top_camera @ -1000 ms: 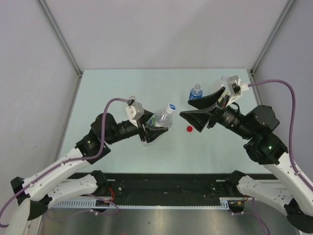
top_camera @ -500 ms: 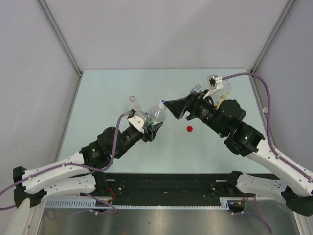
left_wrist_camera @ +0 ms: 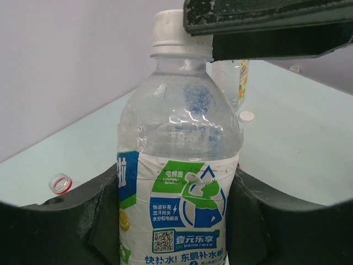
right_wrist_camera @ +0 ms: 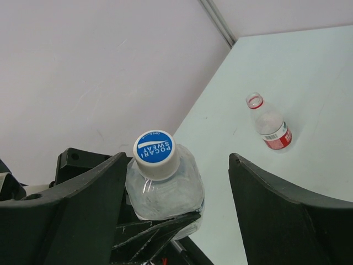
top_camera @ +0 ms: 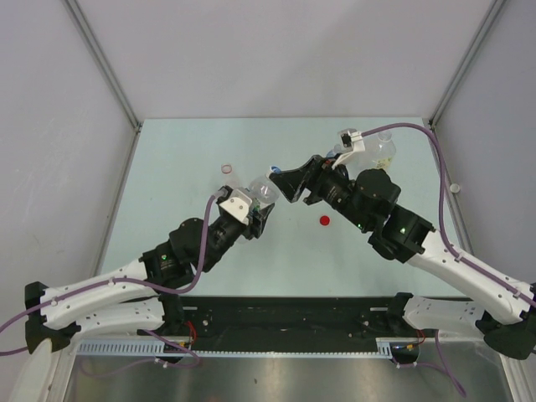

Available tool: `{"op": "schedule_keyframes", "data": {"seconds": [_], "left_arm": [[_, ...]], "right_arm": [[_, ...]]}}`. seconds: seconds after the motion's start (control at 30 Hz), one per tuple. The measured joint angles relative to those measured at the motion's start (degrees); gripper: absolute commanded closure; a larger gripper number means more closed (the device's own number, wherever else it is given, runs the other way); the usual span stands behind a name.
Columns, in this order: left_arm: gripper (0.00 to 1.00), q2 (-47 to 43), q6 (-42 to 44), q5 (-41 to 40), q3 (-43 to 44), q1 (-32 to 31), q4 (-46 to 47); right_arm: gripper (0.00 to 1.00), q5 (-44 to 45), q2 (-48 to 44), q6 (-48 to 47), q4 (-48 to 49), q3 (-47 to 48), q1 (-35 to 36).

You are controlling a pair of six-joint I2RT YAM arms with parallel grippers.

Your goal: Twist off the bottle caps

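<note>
My left gripper (top_camera: 255,213) (left_wrist_camera: 176,204) is shut on the white-and-blue-labelled bottle (top_camera: 264,193) (left_wrist_camera: 179,182) and holds it upright off the table. Its white cap with a blue top (right_wrist_camera: 155,153) (left_wrist_camera: 177,30) is on. My right gripper (top_camera: 280,180) (right_wrist_camera: 177,165) is open, with its fingers on either side of that cap, the left one close to it. The small red-labelled bottle (right_wrist_camera: 271,126) (top_camera: 226,168) stands capless at the back left. A red cap (top_camera: 325,221) lies on the table.
The larger bottle with a yellowish label (top_camera: 383,151) (left_wrist_camera: 236,77) stands at the back right, partly behind my right arm. A white cap (left_wrist_camera: 246,116) lies near it. The blue-labelled bottle is partly hidden behind my right arm. Grey walls enclose the table.
My right gripper has moved a little left to straddle the held bottle's cap. My left gripper has turned the bottle from lying tilted to upright.
</note>
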Motion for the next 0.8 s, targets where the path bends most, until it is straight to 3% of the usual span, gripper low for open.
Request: {"op": "schedule_keyframes", "data": {"seconds": [0.4, 0.8], "left_arm": [[1.0, 0.15, 0.35, -0.02, -0.61, 0.0, 0.02], [1.0, 0.26, 0.35, -0.04, -0.76, 0.0, 0.04]], "right_arm": [[0.31, -1.01, 2.54, 0.0, 4.42, 0.0, 0.0], [0.58, -2.08, 3.23, -0.02, 5.01, 0.0, -0.11]]}}
